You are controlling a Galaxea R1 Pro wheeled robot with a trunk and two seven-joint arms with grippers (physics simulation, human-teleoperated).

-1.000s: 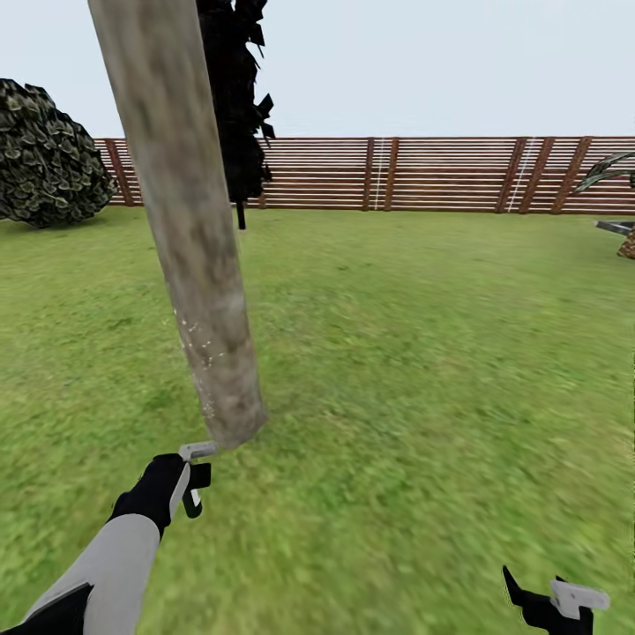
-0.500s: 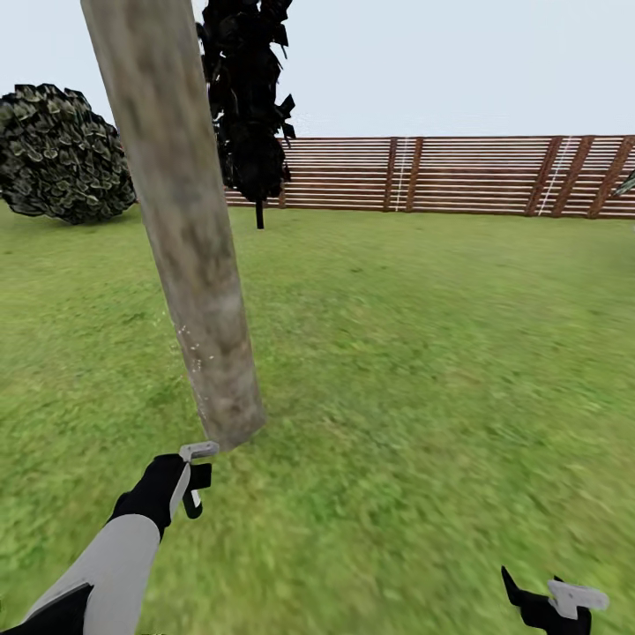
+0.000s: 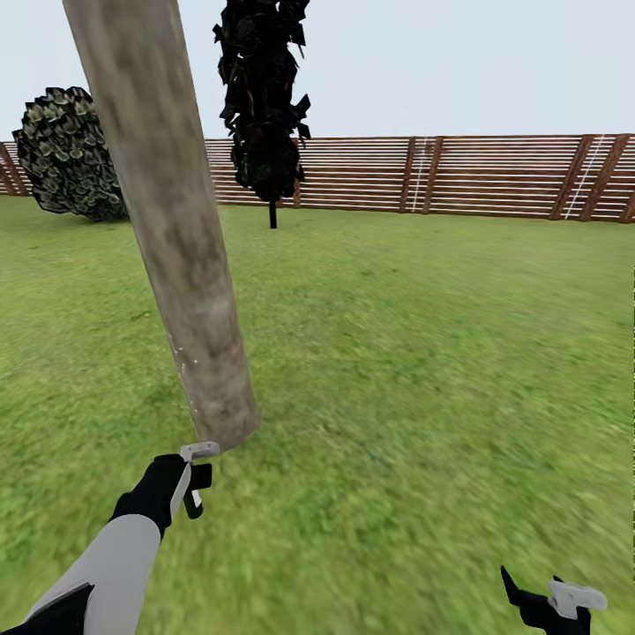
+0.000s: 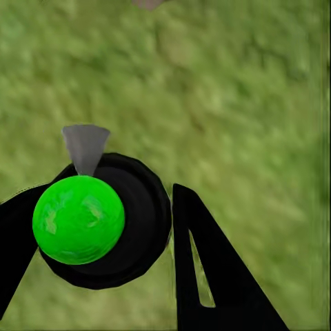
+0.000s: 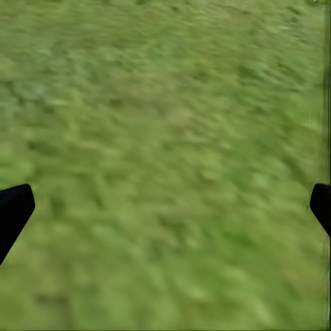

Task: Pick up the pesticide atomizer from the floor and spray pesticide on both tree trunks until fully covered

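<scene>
A thick pale grey-beige tree trunk [image 3: 181, 238] leans up from the grass floor [image 3: 414, 370] right in front of me. Tiny whitish specks of pesticide [image 3: 184, 354] dot its lower part. My left gripper [image 3: 194, 481] hangs just short of the trunk's foot. In the left wrist view that gripper [image 4: 103, 231] is shut on the pesticide atomizer [image 4: 78, 219], a black round body with a bright green ball and a grey nozzle. A second tree [image 3: 265, 106] with jagged dark foliage stands farther back by the fence. My right gripper [image 3: 549, 601] is low at the right, open [image 5: 165, 207] over bare grass.
A brown slatted wooden fence [image 3: 494, 175] closes the lawn at the back. A rounded dark bush [image 3: 66, 150] sits at the far left behind the trunk. Open grass stretches to the right of the trunk.
The background has slid rightward, so the camera has turned left. Both arms hold the same pose, and the trunk's foot stays by my left gripper.
</scene>
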